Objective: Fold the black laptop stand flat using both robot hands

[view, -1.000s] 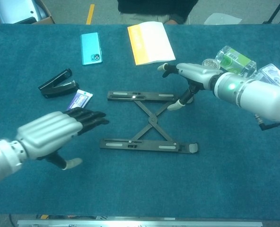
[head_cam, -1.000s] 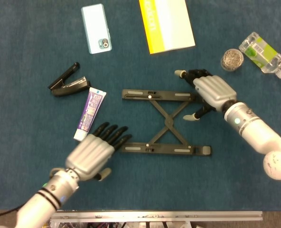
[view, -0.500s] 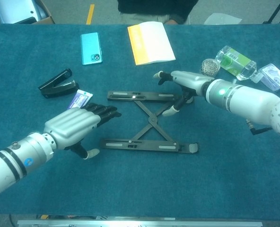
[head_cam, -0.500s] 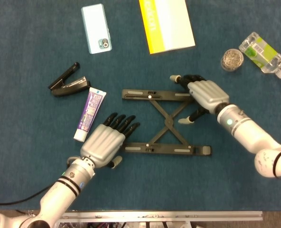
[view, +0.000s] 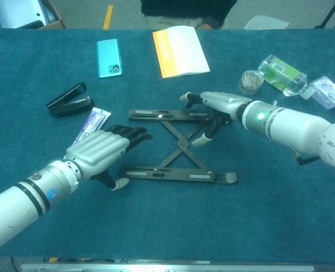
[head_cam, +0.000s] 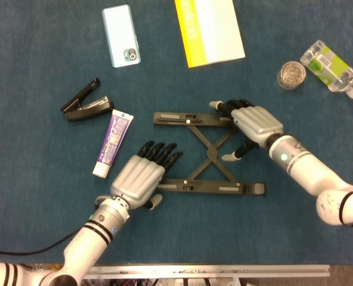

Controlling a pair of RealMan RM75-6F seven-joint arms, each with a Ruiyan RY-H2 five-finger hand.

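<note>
One black laptop stand (head_cam: 207, 153) lies opened out at the middle of the blue table (head_cam: 33, 196): two parallel bars, far and near, joined by a single crossed pair of struts. Two robot hands flank it. The left hand (head_cam: 142, 176) sits at the left end of the near bar, palm down, its dark fingers (head_cam: 160, 151) spread and extended between the two bars; it holds nothing. The right hand (head_cam: 251, 122) lies over the right end of the far bar, fingers apart, its thumb (head_cam: 231, 156) pointing down beside the struts; it does not grip the bar.

Other items, one of each: a black stapler (head_cam: 86, 105), a toothpaste tube (head_cam: 112, 143) just left of the stand, a light-blue phone (head_cam: 121, 36), a yellow-and-white booklet (head_cam: 209, 30), a small round jar (head_cam: 291, 74), and a clear bottle with a green label (head_cam: 328, 65) at the far right.
</note>
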